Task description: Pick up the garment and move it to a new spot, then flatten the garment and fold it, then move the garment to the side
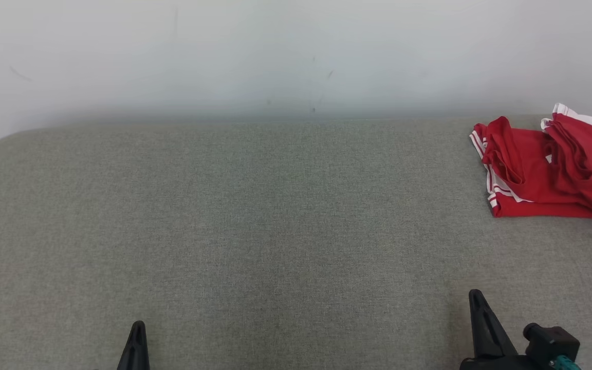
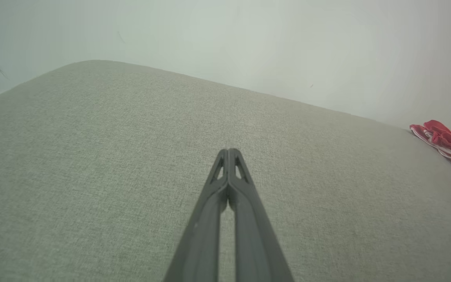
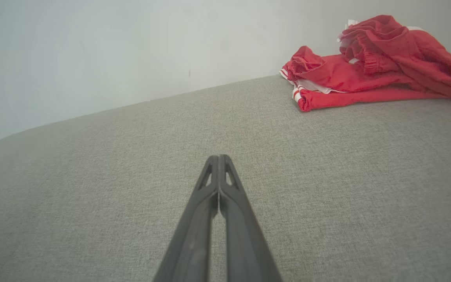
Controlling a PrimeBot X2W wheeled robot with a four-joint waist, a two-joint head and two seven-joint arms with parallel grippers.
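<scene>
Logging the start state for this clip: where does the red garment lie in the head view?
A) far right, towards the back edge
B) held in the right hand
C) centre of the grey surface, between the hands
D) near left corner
A: the red garment lies crumpled at the far right back of the grey surface, well clear of the right hand.

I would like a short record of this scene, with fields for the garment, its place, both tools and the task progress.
garment: red garment with white stripes, crumpled
place: far right of the grey fabric surface, close to the pale wall
left side: left tool shut, holds nothing, far from the garment
right side: right tool shut, holds nothing, nearer the garment but not touching it
progress: garment not yet picked up
</scene>
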